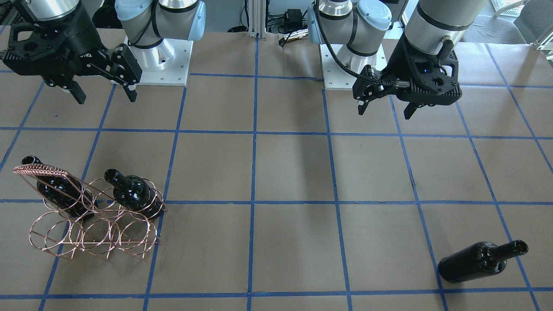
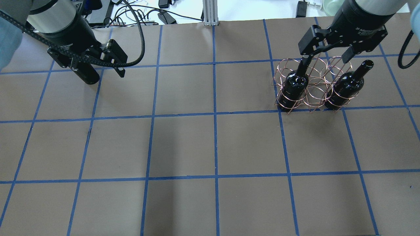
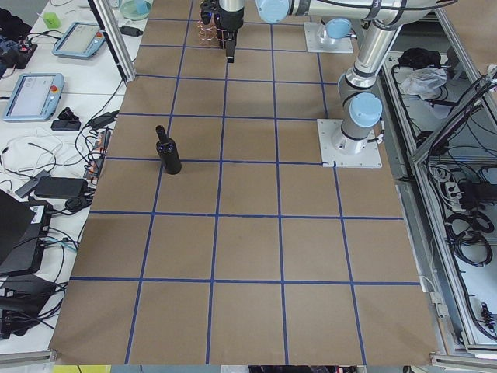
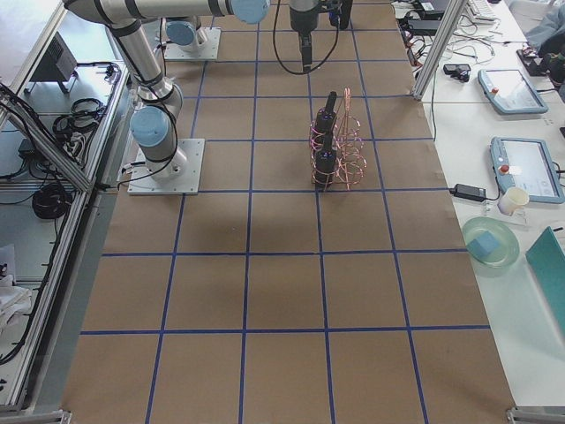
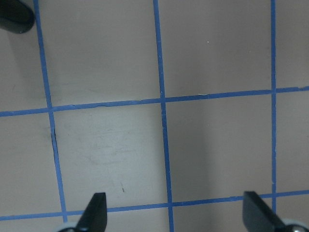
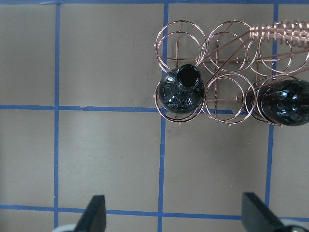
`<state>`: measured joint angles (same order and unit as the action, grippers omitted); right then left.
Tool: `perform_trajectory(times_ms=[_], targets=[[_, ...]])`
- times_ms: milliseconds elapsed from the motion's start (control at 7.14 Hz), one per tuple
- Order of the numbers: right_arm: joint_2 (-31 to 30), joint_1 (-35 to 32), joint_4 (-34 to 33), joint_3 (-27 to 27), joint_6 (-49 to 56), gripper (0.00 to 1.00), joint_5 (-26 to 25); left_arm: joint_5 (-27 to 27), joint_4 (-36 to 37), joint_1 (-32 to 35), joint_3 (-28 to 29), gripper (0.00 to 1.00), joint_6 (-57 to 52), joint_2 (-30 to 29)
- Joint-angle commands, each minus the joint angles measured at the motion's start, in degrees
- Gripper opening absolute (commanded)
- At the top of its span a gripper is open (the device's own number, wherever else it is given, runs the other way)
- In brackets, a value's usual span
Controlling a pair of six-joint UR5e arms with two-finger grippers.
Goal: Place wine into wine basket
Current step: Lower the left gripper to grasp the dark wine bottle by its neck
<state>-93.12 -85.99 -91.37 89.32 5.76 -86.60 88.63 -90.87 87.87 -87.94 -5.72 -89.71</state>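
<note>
One loose black wine bottle (image 1: 479, 262) stands upright on the table on my left side; it also shows in the exterior left view (image 3: 168, 155) and in the corner of the left wrist view (image 5: 14, 14). My left gripper (image 1: 384, 112) hangs open and empty, high above the table and apart from this bottle. The copper wire wine basket (image 1: 41, 169) stands on my right side with two black bottles (image 2: 293, 83) (image 2: 344, 87) in its rings. My right gripper (image 2: 326, 60) hovers open and empty over the table beside the basket (image 6: 280, 31).
The table is brown paper with a blue tape grid (image 2: 215, 114). Both arm bases (image 1: 162, 65) (image 1: 345, 69) stand at the table's robot side. Cables and boxes lie past the table's far edge (image 2: 164, 16).
</note>
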Motion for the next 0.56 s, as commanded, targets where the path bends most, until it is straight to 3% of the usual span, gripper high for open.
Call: perform_trajectory(times_ms=[0,420], targets=[[0.7,-0.1,-0.4,0.1,0.0,1.0,-0.1,0.1,0.2,-0.2,0.0,1.0,0.0,0.1],[0.9,-0.1,-0.2,0.7,-0.7,1.0,-0.2,0.1,1.4,-0.3,0.0,1.0,-0.4,-0.2]])
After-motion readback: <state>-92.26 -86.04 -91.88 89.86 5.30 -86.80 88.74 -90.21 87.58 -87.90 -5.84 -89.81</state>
